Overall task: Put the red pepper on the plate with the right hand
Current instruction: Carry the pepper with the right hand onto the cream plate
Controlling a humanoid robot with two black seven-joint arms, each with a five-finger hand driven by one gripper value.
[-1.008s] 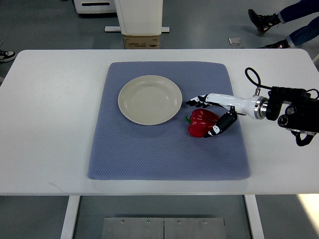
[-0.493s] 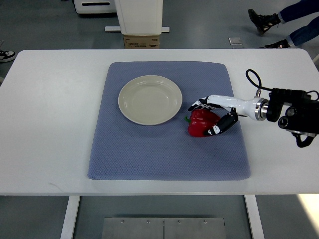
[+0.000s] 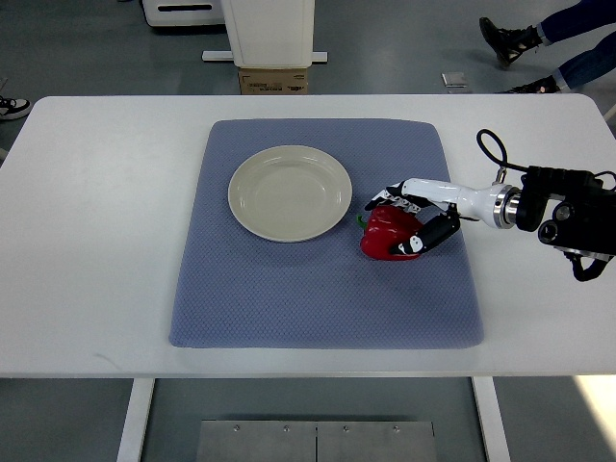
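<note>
Here my right hand (image 3: 409, 219) is wrapped around the red pepper (image 3: 388, 233), fingers (image 3: 385, 199) curled over its far side and thumb pressed against its near right side, clamped on it. The pepper sits on the blue mat (image 3: 318, 279), just right of the cream plate (image 3: 289, 192) and not on it. The mat lies on the white desk (image 3: 96, 212), and my arm reaches in from the right edge.

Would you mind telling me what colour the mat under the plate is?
The mat is a muted blue-grey, seen clearly in the top view.
</note>
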